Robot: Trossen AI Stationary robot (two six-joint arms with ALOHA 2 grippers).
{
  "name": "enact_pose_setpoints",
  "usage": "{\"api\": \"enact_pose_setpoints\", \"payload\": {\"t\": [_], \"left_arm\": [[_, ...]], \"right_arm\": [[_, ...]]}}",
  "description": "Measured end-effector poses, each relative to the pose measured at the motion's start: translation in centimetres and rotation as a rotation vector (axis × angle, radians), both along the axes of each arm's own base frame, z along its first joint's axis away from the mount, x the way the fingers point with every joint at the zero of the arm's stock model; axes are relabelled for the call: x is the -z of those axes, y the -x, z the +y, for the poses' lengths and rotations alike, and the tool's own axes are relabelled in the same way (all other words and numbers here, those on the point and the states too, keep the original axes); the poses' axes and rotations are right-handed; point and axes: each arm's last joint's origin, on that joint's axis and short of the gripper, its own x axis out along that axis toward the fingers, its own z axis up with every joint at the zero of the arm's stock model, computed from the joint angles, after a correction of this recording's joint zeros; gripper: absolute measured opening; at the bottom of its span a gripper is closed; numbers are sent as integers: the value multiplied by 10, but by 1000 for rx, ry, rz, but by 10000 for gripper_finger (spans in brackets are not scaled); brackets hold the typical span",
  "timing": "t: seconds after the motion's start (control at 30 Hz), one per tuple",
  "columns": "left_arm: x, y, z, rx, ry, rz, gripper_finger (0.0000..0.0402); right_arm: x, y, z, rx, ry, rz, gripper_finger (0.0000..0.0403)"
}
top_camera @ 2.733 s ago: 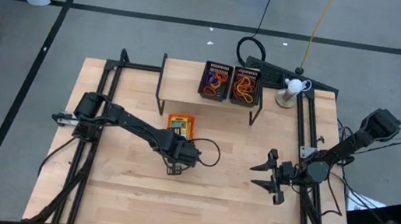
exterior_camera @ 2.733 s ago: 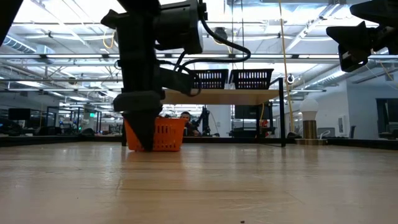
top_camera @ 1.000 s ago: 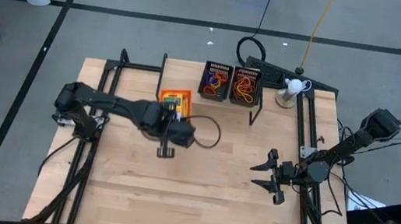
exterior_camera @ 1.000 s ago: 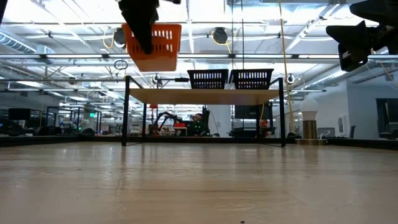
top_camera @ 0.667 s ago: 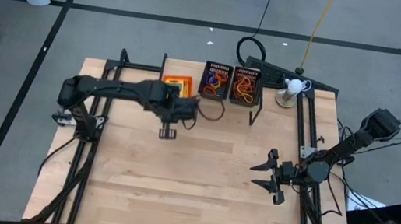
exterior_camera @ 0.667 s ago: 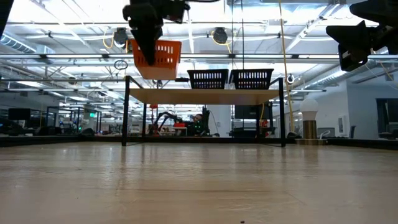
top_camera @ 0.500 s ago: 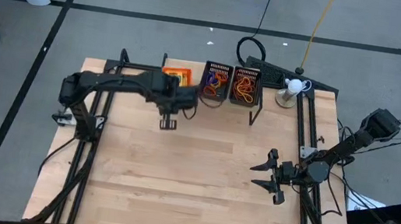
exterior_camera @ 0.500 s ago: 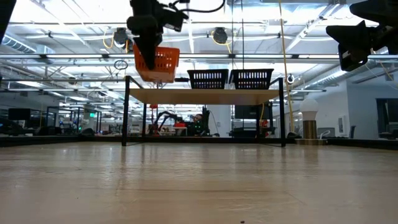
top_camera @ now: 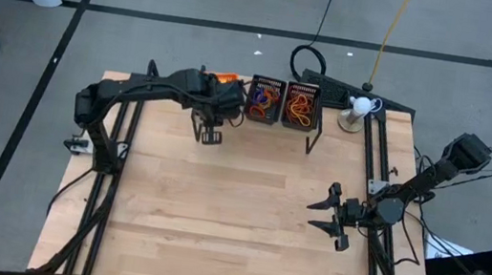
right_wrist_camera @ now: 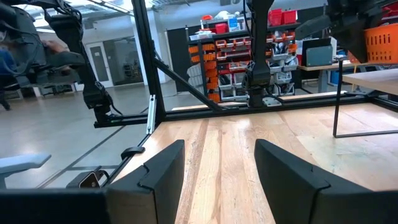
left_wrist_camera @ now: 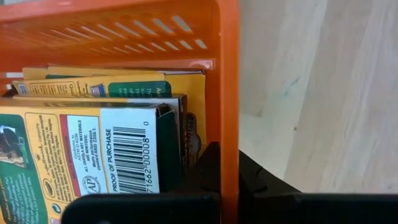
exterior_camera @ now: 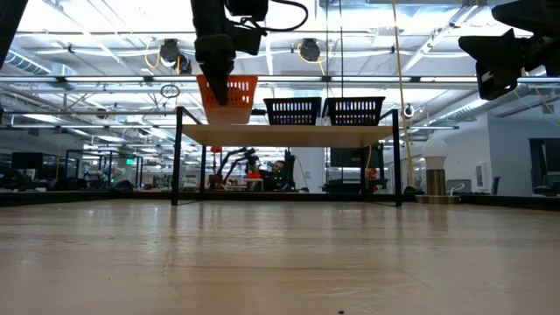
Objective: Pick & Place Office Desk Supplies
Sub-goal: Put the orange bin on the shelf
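Observation:
My left gripper [top_camera: 222, 91] is shut on the orange tray [top_camera: 226, 79], which it carries above the left part of the wooden shelf riser [top_camera: 231, 107]. In the low view the orange tray [exterior_camera: 230, 92] hangs a little above the shelf top. Yellow-and-green crayon boxes [left_wrist_camera: 93, 143] stand inside it. Two black mesh trays [top_camera: 265, 100] [top_camera: 300, 107] holding rubber-band loops rest on the riser to its right. My right gripper [top_camera: 335, 218] is open and waits near the table's right edge, touching nothing. My left gripper grips the orange tray by the rim of one side wall [left_wrist_camera: 229, 93]. One finger [left_wrist_camera: 208, 168] is inside the tray and the other finger [left_wrist_camera: 256, 180] outside. The fingers come from above, pointing down. The tray is lifted clear and roughly level, with the boxes inside.
The riser's black legs [exterior_camera: 178, 157] stand on the far part of the table. A small white lamp [top_camera: 357, 108] and a cable loop [top_camera: 309, 62] sit at the far right corner. Black frame rails [top_camera: 120, 139] run along both table sides. Bare wood [top_camera: 243, 224] lies between the arms.
My left gripper has carried the orange tray from above the table in front of the riser toward the far edge and slightly rightward, until it is over the riser's left part beside the black trays. It was part open at first, then shut on the tray.

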Motion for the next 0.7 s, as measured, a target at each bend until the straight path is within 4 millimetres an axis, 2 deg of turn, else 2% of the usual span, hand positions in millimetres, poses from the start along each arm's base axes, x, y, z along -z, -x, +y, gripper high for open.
{"api": "enact_pose_setpoints", "payload": {"t": [0.7], "left_arm": [[-1,-2,5,-1,-42,-22,11]], "right_arm": [[0,0,0,0,0,0,185]]}}
